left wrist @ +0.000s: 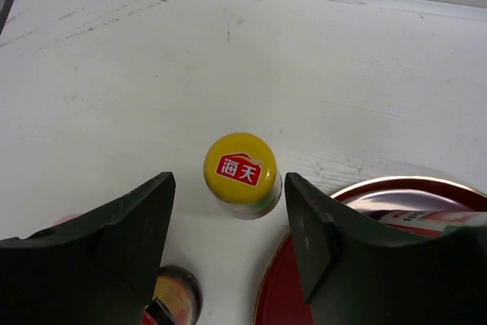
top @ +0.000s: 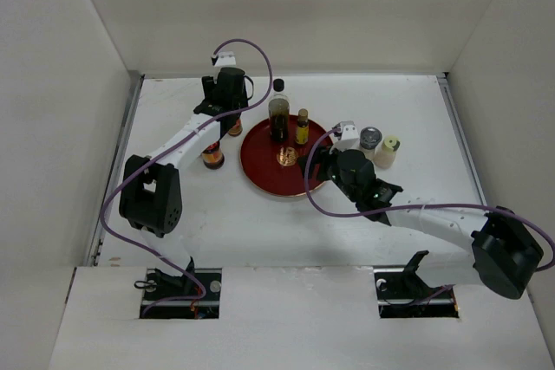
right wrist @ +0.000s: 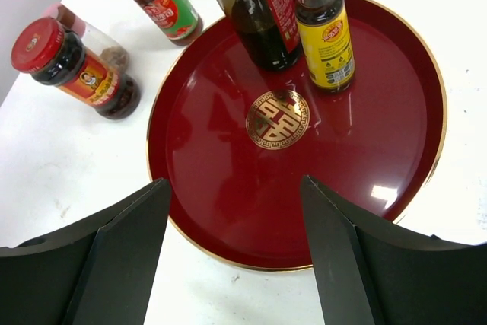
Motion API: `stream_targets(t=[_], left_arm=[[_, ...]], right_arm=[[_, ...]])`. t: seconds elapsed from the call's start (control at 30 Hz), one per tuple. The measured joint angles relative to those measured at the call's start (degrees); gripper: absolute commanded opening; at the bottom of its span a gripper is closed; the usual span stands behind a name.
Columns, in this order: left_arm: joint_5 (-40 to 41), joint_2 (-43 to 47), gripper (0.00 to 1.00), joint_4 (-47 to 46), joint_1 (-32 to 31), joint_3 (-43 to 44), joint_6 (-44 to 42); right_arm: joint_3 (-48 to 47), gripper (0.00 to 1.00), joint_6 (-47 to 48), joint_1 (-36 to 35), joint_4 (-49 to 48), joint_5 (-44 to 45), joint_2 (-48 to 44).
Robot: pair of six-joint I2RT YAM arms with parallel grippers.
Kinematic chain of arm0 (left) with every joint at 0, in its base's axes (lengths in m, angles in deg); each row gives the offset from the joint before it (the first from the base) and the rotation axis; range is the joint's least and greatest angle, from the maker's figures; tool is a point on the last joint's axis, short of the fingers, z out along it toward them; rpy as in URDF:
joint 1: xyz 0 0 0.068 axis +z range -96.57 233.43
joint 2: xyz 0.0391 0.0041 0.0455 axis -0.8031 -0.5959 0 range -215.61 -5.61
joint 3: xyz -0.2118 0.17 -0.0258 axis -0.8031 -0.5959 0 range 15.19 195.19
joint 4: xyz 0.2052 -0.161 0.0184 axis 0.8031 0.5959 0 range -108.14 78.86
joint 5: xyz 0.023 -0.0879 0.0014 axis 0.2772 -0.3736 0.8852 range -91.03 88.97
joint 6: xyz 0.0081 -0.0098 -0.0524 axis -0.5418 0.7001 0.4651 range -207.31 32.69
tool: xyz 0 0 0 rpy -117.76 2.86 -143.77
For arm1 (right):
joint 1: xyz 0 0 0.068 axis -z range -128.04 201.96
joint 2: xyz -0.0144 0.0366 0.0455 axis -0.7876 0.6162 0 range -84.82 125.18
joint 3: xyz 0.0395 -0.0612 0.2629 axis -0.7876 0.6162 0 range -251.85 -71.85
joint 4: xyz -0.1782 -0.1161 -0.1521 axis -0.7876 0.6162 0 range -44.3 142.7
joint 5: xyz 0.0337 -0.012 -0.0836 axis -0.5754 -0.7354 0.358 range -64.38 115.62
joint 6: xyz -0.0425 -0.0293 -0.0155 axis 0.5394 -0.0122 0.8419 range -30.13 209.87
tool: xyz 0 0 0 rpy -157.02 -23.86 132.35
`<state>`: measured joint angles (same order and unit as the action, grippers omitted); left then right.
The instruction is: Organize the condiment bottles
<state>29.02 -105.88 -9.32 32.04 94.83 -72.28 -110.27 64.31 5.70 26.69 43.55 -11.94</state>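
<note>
The round red tray (top: 276,181) holds the tall dark-filled bottle (top: 278,119) and the small amber bottle (top: 302,127); both also show in the right wrist view, the tall bottle (right wrist: 259,5) beside the amber bottle (right wrist: 325,32). The yellow-capped red sauce bottle (left wrist: 240,169) stands on the table left of the tray. My left gripper (left wrist: 228,180) is open above it, fingers either side, not touching. The red-lidded jar (top: 212,158) and the pink shaker (right wrist: 97,42) stand nearby. My right gripper (right wrist: 234,184) is open and empty over the tray's near rim (right wrist: 228,258). The silver shaker (top: 370,138) and the cream-topped shaker (top: 387,152) stand right of the tray.
A small black round cap sits on top of the tall dark-filled bottle. White walls enclose the table on three sides. The left arm (top: 186,140) reaches over the jar area.
</note>
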Motion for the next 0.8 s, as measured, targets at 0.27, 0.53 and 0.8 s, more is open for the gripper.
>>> stream_targets(t=[0.27, 0.53, 0.8], left_arm=[[0.59, -2.01, 0.35, -0.85, 0.26, 1.99, -2.19], [0.63, -2.64, 0.20, -1.18, 0.31, 2.56, -2.56], [0.59, 2.91, 0.18, -1.22, -0.37, -2.19, -2.60]], right_arm=[[1.22, 0.75, 0.00, 1.20, -1.14, -0.44, -0.90], [2.80, 0.75, -0.39, 3.87, -1.22, -0.94, -3.23], [2.82, 0.75, -0.44, 3.87, -1.20, -1.36, -3.54]])
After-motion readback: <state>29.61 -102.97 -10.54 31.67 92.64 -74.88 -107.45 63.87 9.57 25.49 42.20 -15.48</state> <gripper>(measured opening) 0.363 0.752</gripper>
